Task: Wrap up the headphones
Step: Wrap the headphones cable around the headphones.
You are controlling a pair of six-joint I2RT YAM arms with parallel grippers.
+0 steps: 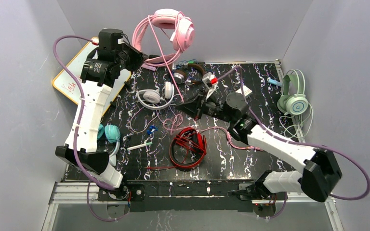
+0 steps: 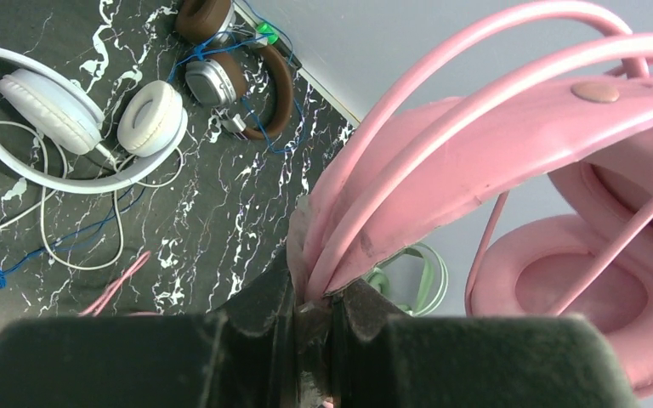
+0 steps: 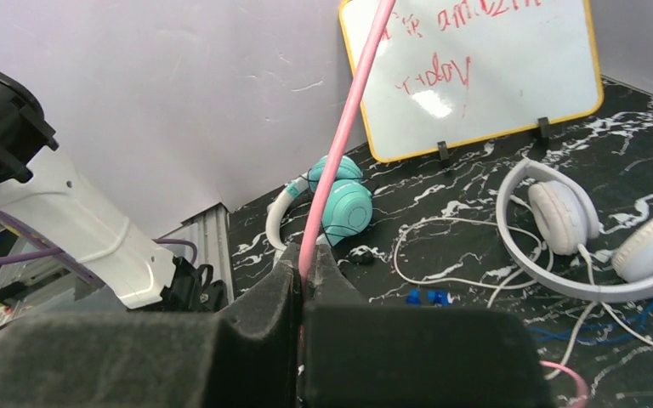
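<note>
The pink headphones [image 1: 171,29] hang in the air near the back wall. My left gripper [image 1: 137,58] is shut on their headband, which shows close up in the left wrist view [image 2: 510,119] above that gripper [image 2: 319,297]. Their pink cord [image 1: 164,62] runs down to my right gripper [image 1: 185,107], which is shut on it. In the right wrist view the cord [image 3: 340,144] rises straight up from that gripper [image 3: 304,272]. White headphones [image 1: 155,96], brown headphones [image 1: 189,74], red headphones [image 1: 188,144] and teal headphones lie on the black mat, and mint green headphones are against the right wall.
A whiteboard [image 1: 74,70] leans at the back left, behind the left arm. A white pen [image 1: 139,146] and small blue pieces [image 1: 151,129] lie mid-mat. Loose white and pink cords tangle around [image 1: 168,120]. Grey walls close in on three sides.
</note>
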